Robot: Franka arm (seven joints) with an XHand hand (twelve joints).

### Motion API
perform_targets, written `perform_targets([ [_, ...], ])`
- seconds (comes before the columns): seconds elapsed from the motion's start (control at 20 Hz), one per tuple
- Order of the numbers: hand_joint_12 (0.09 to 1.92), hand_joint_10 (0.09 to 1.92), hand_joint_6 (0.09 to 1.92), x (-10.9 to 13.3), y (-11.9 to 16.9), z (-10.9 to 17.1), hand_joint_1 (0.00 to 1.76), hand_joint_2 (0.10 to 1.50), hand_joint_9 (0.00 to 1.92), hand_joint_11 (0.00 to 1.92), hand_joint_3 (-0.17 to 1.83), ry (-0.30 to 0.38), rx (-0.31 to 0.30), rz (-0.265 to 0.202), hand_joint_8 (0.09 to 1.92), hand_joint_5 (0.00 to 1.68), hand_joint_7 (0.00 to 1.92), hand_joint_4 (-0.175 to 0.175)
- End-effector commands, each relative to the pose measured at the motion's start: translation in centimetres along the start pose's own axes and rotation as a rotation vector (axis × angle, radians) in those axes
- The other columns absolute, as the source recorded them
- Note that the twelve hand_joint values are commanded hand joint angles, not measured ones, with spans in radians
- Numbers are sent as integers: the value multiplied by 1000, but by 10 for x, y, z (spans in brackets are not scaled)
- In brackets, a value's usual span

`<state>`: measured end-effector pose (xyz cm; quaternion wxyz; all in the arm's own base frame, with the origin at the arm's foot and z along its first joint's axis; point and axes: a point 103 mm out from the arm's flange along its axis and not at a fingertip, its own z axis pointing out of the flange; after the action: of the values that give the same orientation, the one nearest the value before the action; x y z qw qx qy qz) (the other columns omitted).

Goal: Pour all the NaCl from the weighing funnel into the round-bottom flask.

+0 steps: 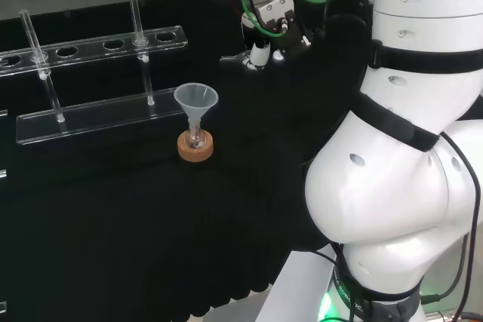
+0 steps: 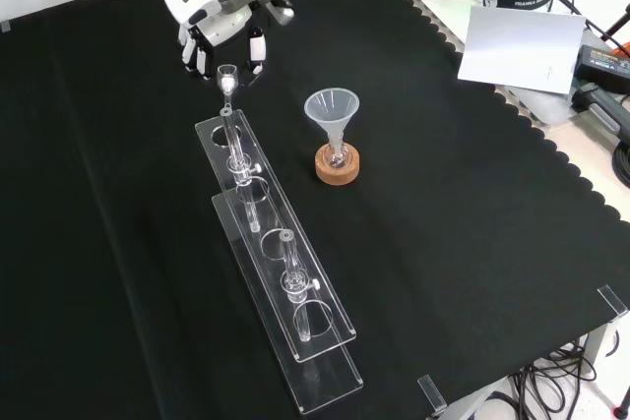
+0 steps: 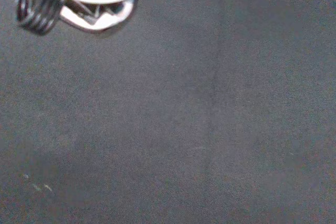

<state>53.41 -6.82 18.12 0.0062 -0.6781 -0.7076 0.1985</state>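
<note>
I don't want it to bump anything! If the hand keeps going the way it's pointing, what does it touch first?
Probably just the black cloth. The hand points down at bare cloth, though depth is hard to judge.

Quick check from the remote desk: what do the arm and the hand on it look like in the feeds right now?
The arm is glossy white, built of big rounded links with black bands at the joints and small round grey caps. Green and black cables loop round the wrist above a metal bracket. A green light glows at its base. The hand is black and white, with white-tipped fingers.
</note>
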Motion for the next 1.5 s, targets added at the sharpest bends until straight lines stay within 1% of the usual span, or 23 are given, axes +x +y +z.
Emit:
perform_targets([
  [0.05, 986, 257, 422, 6, -26, -12, 1160, 573, 1145, 956, 717, -57, 18, 34, 587, 1422, 801, 175],
  [0.4, 982, 252, 423, 12, -57, -27, 1160, 573, 1146, 959, 716, -80, 8, 70, 587, 1421, 796, 175],
  [0.7, 978, 248, 424, 27, -82, -43, 1160, 574, 1148, 961, 715, -114, 4, 71, 588, 1420, 794, 175],
  [0.85, 975, 245, 425, 35, -93, -51, 1160, 575, 1152, 968, 714, -118, -2, 75, 589, 1420, 792, 175],
  [1.1, 947, 227, 429, 52, -112, -60, 1160, 575, 1163, 989, 713, -159, 1, 74, 596, 1418, 788, 175],
  [1.25, 944, 224, 429, 62, -123, -63, 1160, 575, 1164, 992, 713, -196, -5, 73, 597, 1417, 787, 175],
  [1.5, 943, 221, 429, 70, -143, -69, 1160, 575, 1166, 996, 713, -226, -10, 87, 598, 1418, 787, 175],
])
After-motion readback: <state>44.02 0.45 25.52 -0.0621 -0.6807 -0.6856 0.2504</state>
